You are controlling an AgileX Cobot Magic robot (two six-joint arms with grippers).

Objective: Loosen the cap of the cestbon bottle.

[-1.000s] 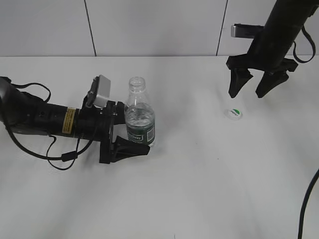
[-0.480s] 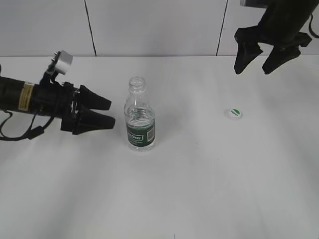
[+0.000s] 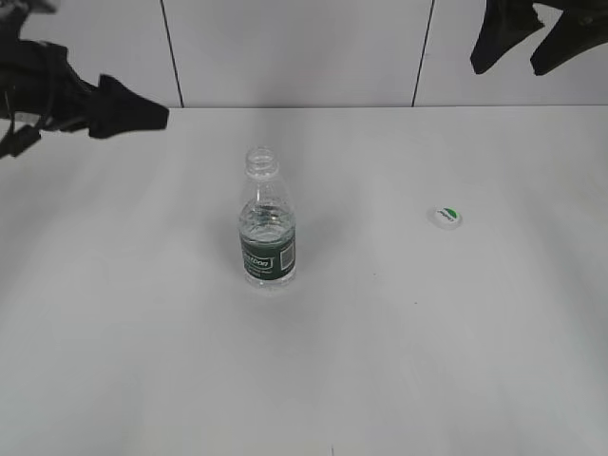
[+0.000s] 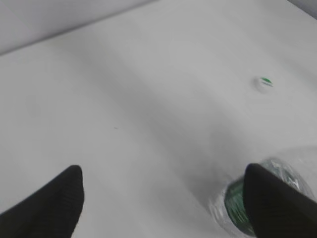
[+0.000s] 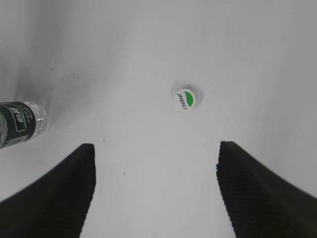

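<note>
The cestbon bottle (image 3: pixel 267 228) stands upright and uncapped in the middle of the white table, clear with a dark green label; it also shows in the left wrist view (image 4: pixel 237 206) and the right wrist view (image 5: pixel 20 124). The cap (image 3: pixel 446 218), white with a green half-disc, lies flat on the table to the bottle's right; it shows in the right wrist view (image 5: pixel 186 98) and, small, in the left wrist view (image 4: pixel 264 83). My left gripper (image 3: pixel 133 116) is open and empty, raised at the far left. My right gripper (image 3: pixel 522 43) is open and empty, high at the top right.
The white table (image 3: pixel 380 361) runs back to a white panelled wall (image 3: pixel 294 47). Nothing else stands on the table.
My left gripper let go of the bottle and drew back to the upper left. My right gripper rose up and to the right, away from the cap. Bottle and cap stayed put.
</note>
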